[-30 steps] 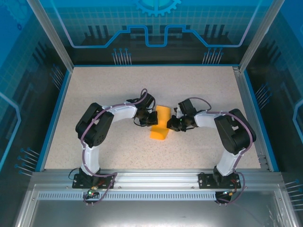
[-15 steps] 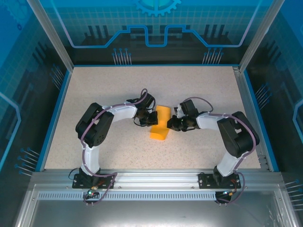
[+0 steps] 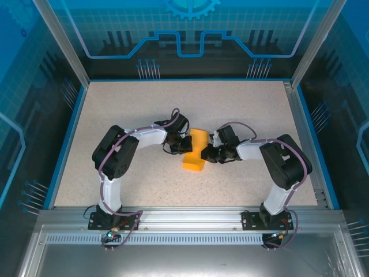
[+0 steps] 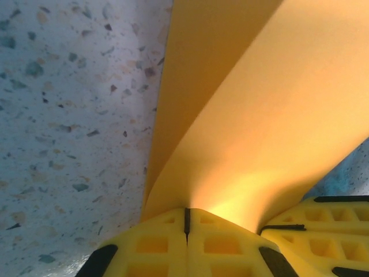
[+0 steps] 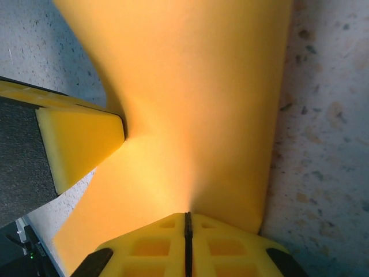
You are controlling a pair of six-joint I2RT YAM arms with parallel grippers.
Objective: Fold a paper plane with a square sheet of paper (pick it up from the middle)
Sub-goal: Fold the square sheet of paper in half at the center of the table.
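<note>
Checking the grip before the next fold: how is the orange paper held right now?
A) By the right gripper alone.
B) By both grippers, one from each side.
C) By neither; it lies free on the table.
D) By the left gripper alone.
B: the left gripper and the right gripper are each shut on the orange paper, from opposite sides.

Speckled beige table [image 3: 144, 190] enclosed by blue circuit-patterned walls [image 3: 190, 34].
</note>
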